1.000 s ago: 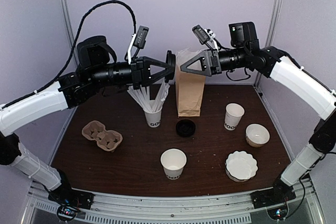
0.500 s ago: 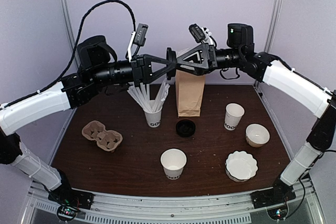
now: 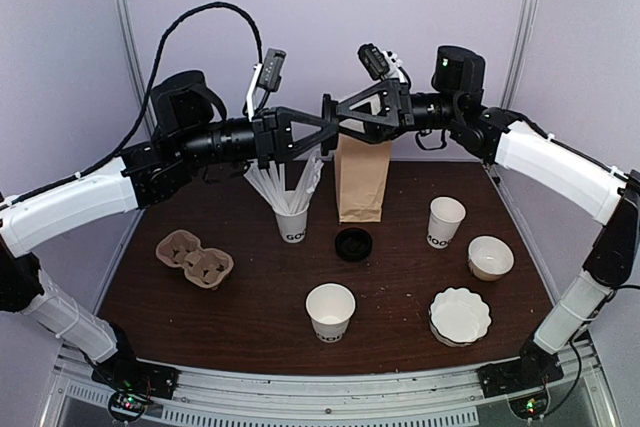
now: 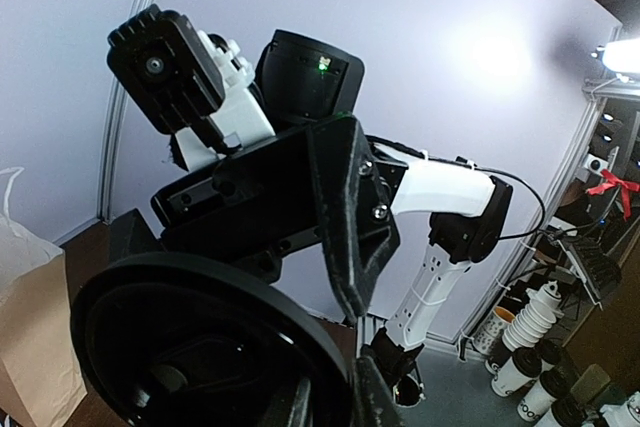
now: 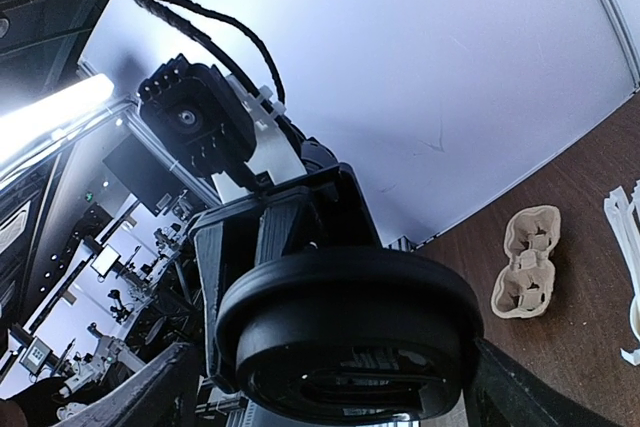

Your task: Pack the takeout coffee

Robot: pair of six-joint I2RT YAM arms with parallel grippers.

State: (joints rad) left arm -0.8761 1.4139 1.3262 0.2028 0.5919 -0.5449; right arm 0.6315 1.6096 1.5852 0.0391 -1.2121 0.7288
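Pinches black lid [image 3: 328, 112] on edge in left gripper [image 3: 322, 127], up in air at 12 o'clock above paper bag [image 3: 362, 179]. Spreads right gripper [image 3: 340, 117] around that lid; cannot tell if touching. Has open white cup [image 3: 330, 310] on table [image 3: 250, 297] at 6 o'clock, other white cup [image 3: 445, 220] at 3 o'clock, second black lid [image 3: 353, 243] near centre.

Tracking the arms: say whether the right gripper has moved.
Yes. The right gripper moved slightly left and up, beside the left gripper's lid.
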